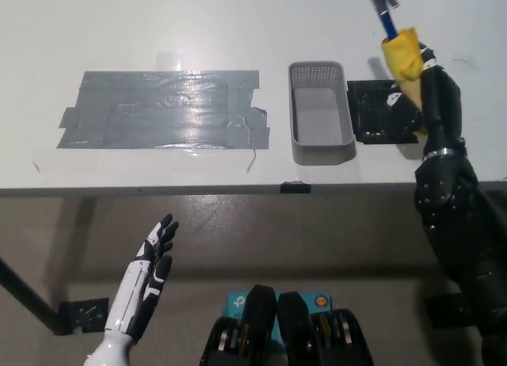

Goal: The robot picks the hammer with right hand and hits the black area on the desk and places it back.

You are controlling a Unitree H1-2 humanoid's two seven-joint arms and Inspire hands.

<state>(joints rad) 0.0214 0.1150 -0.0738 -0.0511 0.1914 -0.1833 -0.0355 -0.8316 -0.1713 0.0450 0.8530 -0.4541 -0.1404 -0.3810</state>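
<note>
While right hand (pixel 432 93) grips the hammer (pixel 396 37), its head is cropped.

Steep head view over desk (pixel 238 17)

The hammer (pixel 390 25) runs off the top edge toward 12 o'clock, so its head is partly cut off and motion-blurred; its shape cannot be told. The yellow grip is in front of the right hand, and its fingers are mostly hidden behind the grip. The black pad (pixel 380 112) is partly covered at 3 o'clock by that hand. The table (pixel 238 17) is cut off at top, left and right edges.
</note>
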